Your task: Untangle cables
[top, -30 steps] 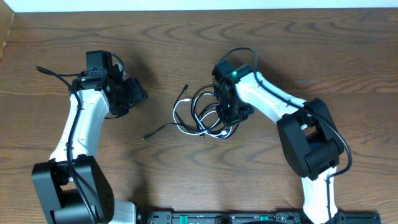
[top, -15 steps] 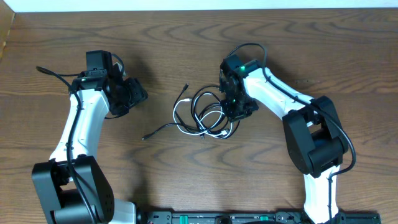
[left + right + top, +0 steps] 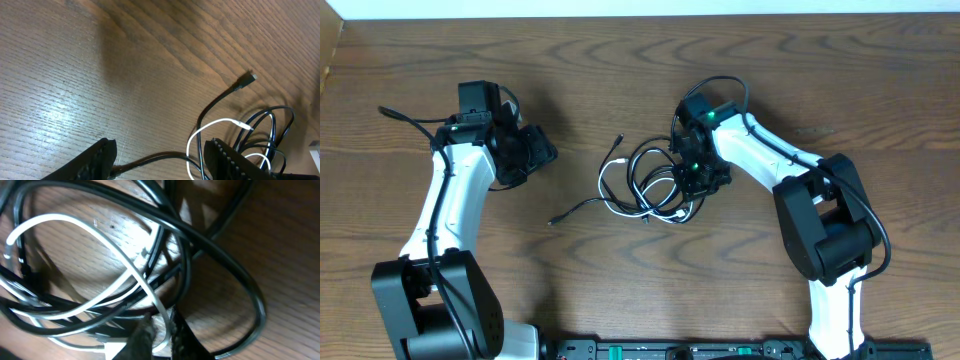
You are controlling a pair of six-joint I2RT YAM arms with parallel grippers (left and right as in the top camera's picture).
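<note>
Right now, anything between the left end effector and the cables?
Nothing visible. Only bare table lies between the left end effector and the cables, which sit in one tangle further along the wood.

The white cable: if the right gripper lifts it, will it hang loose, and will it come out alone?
Probably floppy: the white cable lies in soft curves. It looks thin, so likely light. The black cables cross over it, so they would probably drag along.
</note>
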